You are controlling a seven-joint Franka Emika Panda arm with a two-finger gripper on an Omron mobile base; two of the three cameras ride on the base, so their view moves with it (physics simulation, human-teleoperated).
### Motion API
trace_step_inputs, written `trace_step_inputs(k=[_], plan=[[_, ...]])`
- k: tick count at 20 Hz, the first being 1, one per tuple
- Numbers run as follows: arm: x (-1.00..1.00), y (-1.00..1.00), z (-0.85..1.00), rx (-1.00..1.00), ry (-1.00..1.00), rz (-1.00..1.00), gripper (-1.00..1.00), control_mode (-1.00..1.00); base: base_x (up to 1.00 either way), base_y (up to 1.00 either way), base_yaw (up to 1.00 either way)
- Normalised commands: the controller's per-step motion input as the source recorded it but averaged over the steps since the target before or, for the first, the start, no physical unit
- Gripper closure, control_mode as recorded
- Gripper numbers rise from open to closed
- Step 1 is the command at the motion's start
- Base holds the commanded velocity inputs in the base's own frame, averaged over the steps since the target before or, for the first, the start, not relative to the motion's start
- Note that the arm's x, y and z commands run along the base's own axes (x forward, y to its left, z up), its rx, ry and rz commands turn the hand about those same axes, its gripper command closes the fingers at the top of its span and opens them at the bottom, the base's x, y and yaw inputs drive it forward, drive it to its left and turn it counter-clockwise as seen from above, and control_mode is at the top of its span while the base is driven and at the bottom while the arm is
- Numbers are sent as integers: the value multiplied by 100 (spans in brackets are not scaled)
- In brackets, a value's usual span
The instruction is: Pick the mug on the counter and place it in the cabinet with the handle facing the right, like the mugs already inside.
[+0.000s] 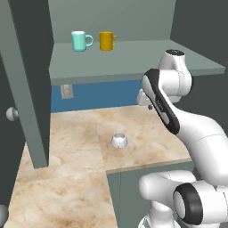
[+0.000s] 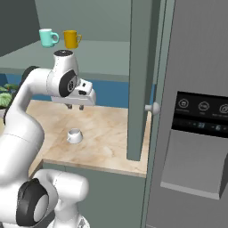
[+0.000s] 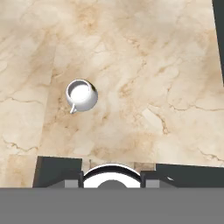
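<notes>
the mug (image 1: 119,140) stands upright on the counter (image 1: 75,147), not far from the front edge, and nothing touches it. from above, in the hand view, the mug (image 3: 81,95) shows its open white inside, and the handle (image 3: 73,109) is a small white loop on its side. in the right base view the mug (image 2: 74,136) is seen with the handle toward the robot.

the gripper (image 2: 75,107) hangs in the air above the counter, well apart from the mug and higher than it, with its short dark fingers pointing down. the fingers stand with a gap between them and hold nothing.

the cabinet (image 1: 133,58) is open, and its door (image 1: 26,80) stands out over the counter with a round silver knob (image 1: 12,114) on it. on the shelf the teal mug (image 1: 80,41) and the yellow mug (image 1: 107,41) stand side by side, near each other, each handle turned to the right. a grey refrigerator (image 2: 196,124) with a dark panel stands at the right of the counter.
</notes>
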Motion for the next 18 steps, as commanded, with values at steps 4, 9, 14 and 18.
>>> trace_step_inputs(k=[4,9,14,18], plan=[[-17,20,0,0,-1,0,-100,-100,0,0,0],[-30,55,-9,-5,-7,0,-100,-100,0,0,0],[-12,50,-43,-2,-4,-1,-100,-100,0,0,0],[-1,34,-22,2,0,-4,-100,-100,0,0,0]])
